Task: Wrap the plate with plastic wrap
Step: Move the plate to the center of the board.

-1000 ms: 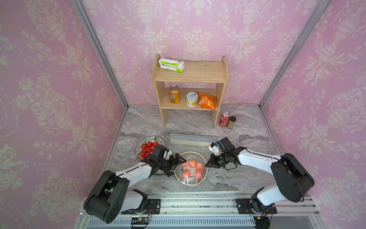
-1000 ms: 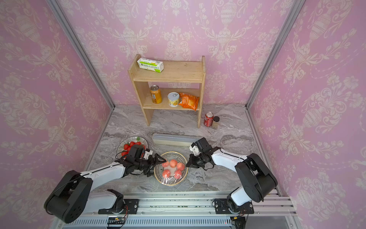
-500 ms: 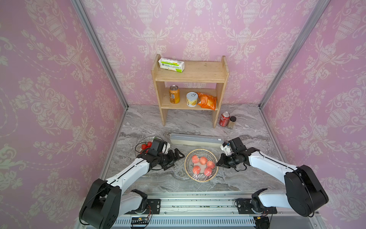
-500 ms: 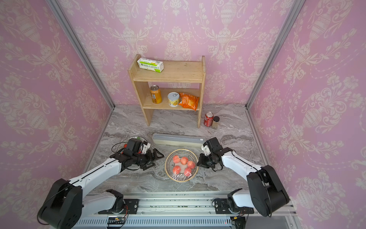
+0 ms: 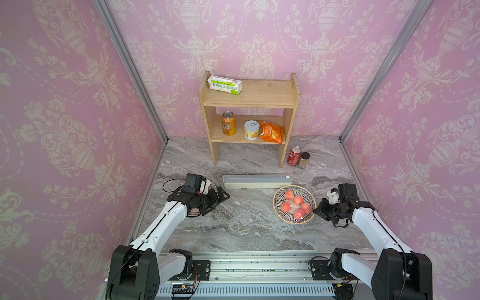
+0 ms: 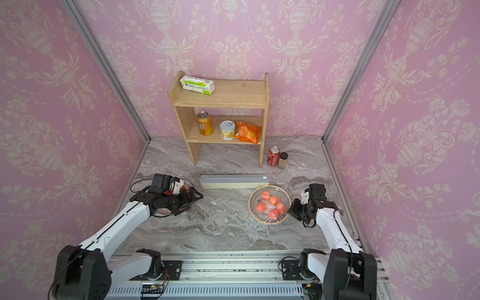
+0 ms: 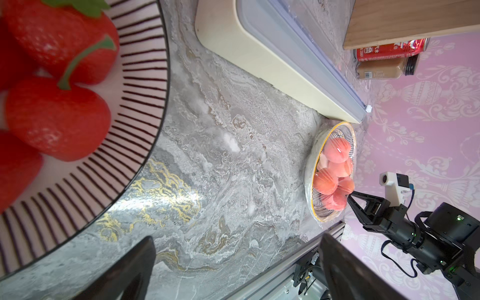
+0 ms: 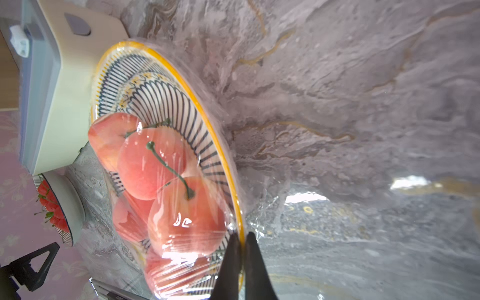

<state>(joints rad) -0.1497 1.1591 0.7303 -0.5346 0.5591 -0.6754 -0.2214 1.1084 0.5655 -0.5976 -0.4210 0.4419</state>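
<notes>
plate (image 5: 278,198) dragged rightward by right gripper (image 5: 315,211), left gripper (image 5: 219,203) pulled back left

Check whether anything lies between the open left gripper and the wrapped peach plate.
Nothing visible does: only bare table separates the left gripper from the peach plate. The dispenser box lies behind that path, the strawberry plate under the left arm; the right gripper is shut on the plate's right rim.

A staged robot test booth dressed as a home pantry is shown in a top view: pink damask wallpaper panels (image 5: 65,117) are framed by aluminium posts (image 5: 131,70), a marble-print tabletop (image 5: 246,228) is laid between them, a stocked wooden shelf (image 5: 249,93) is set at centre, and an aluminium rail (image 5: 259,270) is seen along the bottom edge.
</notes>
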